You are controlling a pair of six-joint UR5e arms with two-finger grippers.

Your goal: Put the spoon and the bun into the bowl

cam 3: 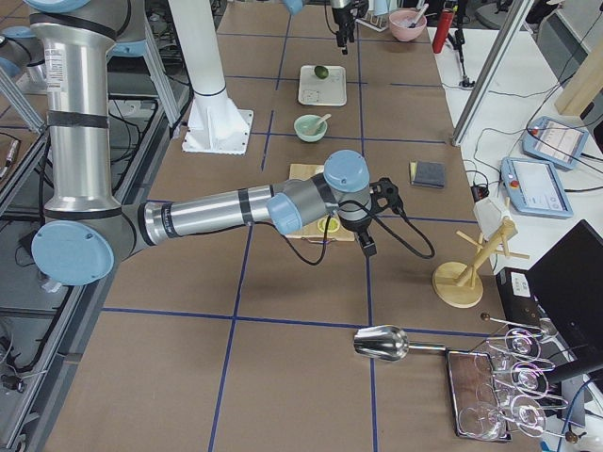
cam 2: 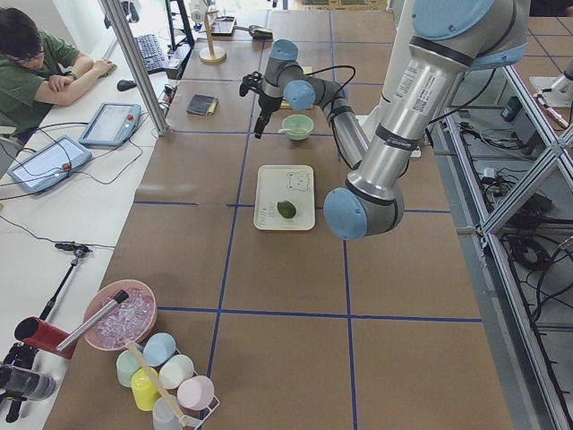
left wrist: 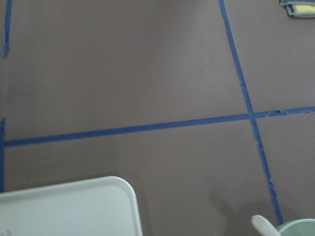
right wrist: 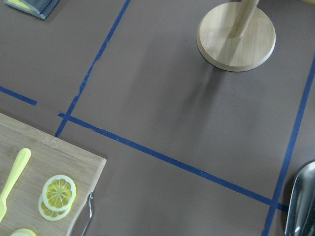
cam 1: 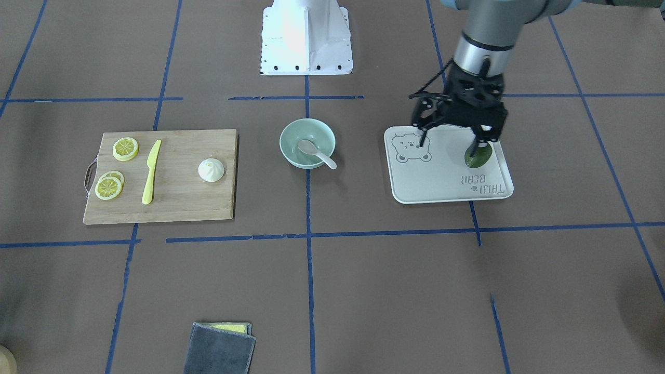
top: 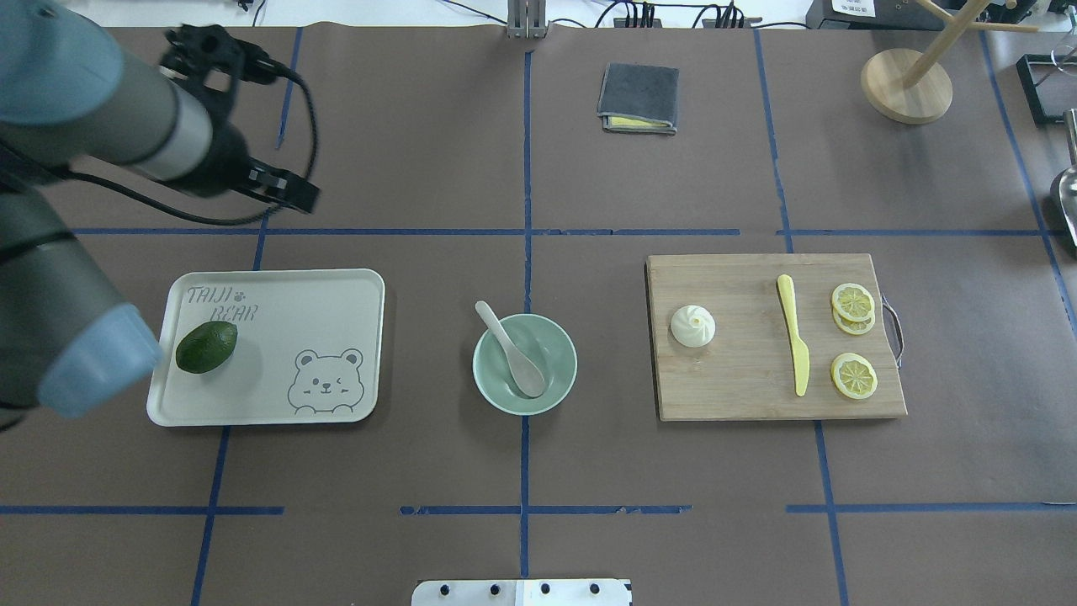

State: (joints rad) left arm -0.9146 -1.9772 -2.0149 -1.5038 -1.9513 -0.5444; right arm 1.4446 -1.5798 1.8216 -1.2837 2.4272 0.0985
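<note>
**Desk:** What are your grippers doing?

**Operator:** My left gripper (cam 1: 450,143) hangs with its fingers spread wide and nothing between them. It is over the bear tray (cam 1: 441,182), high above the dark green avocado (top: 206,346). I see my right gripper (cam 3: 369,231) only from the side camera, so I cannot tell whether it is spread or closed. It hovers off the handle end of the cutting board (cam 1: 171,208), on the operators' side.

**Desk:** And the task items?

**Operator:** The spoon (top: 513,349) is already in the bowl (top: 484,379), scoop down and handle leaning over the rim, so I judge that half done. The bun (top: 693,326) sits upright on the board's bowl-side end, apart from the yellow knife (top: 793,337) and the lemon slices (top: 853,374).

**Desk:** Which arm takes it?

**Operator:** I'd say the right. The bun is well apart from my left gripper, with the bowl between them. The right wrist camera shows only the lemon corner of the board, so I'd bring that arm back across the board first.
</note>
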